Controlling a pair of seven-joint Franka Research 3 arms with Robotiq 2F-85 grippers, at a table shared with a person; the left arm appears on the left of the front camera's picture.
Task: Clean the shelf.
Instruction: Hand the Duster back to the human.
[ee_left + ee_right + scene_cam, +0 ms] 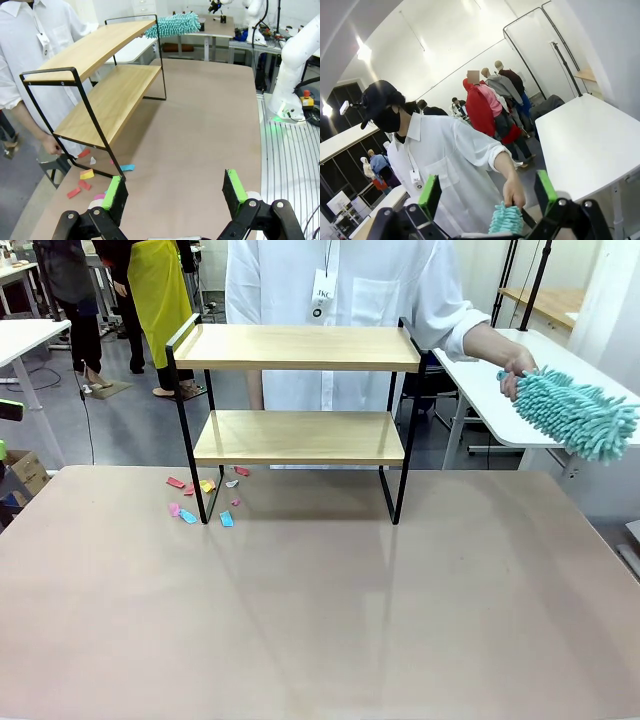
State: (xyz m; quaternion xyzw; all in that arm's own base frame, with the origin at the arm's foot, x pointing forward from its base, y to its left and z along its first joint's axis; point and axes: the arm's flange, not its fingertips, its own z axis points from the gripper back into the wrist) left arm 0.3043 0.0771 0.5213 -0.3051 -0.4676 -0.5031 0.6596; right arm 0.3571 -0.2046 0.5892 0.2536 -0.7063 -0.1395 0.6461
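Observation:
The shelf (300, 436) stands at the far side of the table, two light wooden boards in a thin black frame; both boards look bare. The left wrist view has the shelf (107, 97) at upper left. A person in a white shirt stands behind it, and the person's hand (517, 368) holds a teal fluffy duster (580, 416) out to the right, away from the shelf. My left gripper (174, 192) is open above the table, apart from the shelf. My right gripper (487, 192) is open in the air, pointing at the person and the duster (506, 218).
Small coloured paper scraps (205, 498) lie on the table by the shelf's left legs; the scraps (86, 177) also lie near my left gripper. A white side table (480, 390) stands at the right. My right arm's base (292, 75) stands beyond the table's edge.

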